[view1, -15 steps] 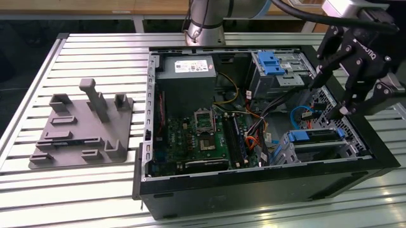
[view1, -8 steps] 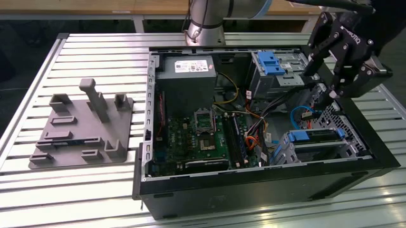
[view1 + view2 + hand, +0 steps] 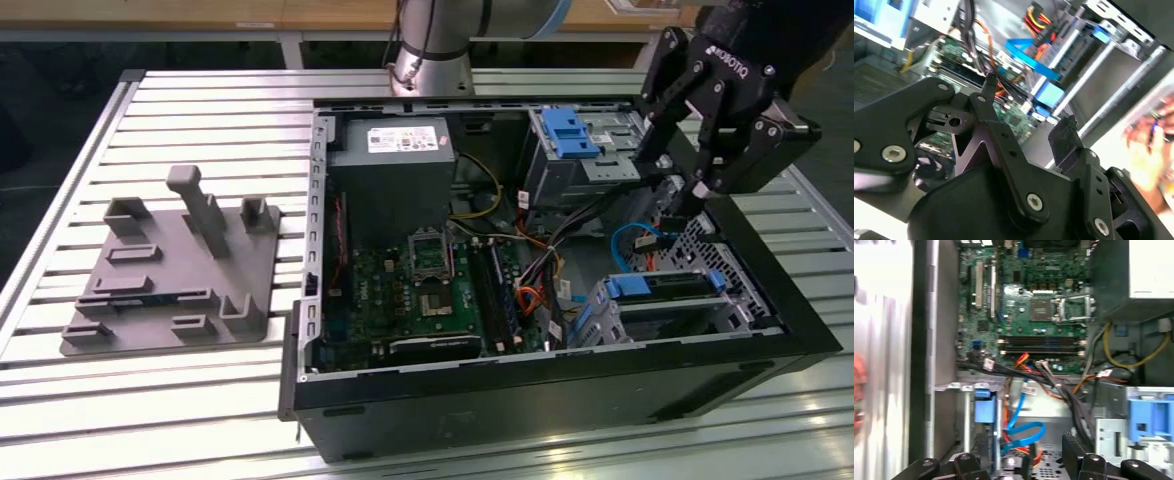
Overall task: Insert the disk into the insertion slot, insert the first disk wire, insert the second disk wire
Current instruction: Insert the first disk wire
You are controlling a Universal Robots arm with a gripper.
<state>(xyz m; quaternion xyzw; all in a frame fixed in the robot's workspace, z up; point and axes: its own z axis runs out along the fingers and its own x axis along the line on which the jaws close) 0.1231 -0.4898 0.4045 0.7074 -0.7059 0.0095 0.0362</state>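
The gripper (image 3: 677, 178) is seen with its fingers spread, nothing pinched, above the open computer case (image 3: 534, 395); the disk (image 3: 663, 287) is seated in the insertion slot (image 3: 603, 325); a blue wire (image 3: 641, 236) is seen just beside it.

Only "ROBOTIQ" is readable enough to quote. There's white lettering on the housing of the black gripper (image 3: 683, 172), a maker's mark. The grey metal power supply box (image 3: 394, 185) carries a white printed label (image 3: 407, 140), print too small. The black cable bundle (image 3: 1069, 395) has small white tags (image 3: 989, 364), illegible.
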